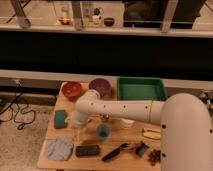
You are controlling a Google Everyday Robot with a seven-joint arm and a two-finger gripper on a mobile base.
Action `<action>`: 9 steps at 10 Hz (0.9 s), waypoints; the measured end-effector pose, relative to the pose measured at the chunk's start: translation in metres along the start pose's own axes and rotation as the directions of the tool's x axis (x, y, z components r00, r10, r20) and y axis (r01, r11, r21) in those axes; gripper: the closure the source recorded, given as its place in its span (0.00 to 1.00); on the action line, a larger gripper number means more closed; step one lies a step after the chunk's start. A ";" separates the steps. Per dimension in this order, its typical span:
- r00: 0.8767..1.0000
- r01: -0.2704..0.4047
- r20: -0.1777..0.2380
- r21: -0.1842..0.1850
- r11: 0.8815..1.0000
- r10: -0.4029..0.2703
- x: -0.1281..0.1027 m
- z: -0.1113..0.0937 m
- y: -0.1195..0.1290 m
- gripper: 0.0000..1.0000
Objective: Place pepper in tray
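Observation:
The green tray (141,89) with raised sides stands at the table's back right, and nothing shows in it. My white arm reaches left across the middle of the table. Its gripper (78,129) points down and hangs open just above the tabletop, between a green sponge (61,118) and a small blue cup (103,131). I see nothing held between the fingers. The pepper is hidden: I cannot make it out anywhere on the table.
An orange bowl (72,89) and a purple bowl (101,86) stand at the back left of the tray. A blue-grey cloth (60,148), a black block (87,150) and a black tool (117,151) lie along the front edge. A yellowish piece (151,133) lies right.

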 end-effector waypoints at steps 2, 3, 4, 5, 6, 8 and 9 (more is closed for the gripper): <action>1.000 -0.006 -0.006 -0.002 1.000 0.006 0.009 -0.001 0.001 0.20; 1.000 -0.003 -0.007 0.001 1.000 0.003 0.009 -0.002 0.000 0.20; 1.000 -0.001 -0.008 0.000 1.000 0.001 0.009 -0.003 -0.001 0.20; 1.000 0.003 -0.008 0.001 1.000 -0.003 0.010 -0.004 -0.001 0.25; 1.000 0.003 -0.007 -0.001 1.000 -0.003 0.011 -0.002 0.000 0.33; 1.000 -0.001 -0.006 -0.001 1.000 0.001 0.015 0.002 0.004 0.53; 1.000 -0.004 -0.005 -0.003 1.000 0.004 0.018 0.004 0.006 0.65</action>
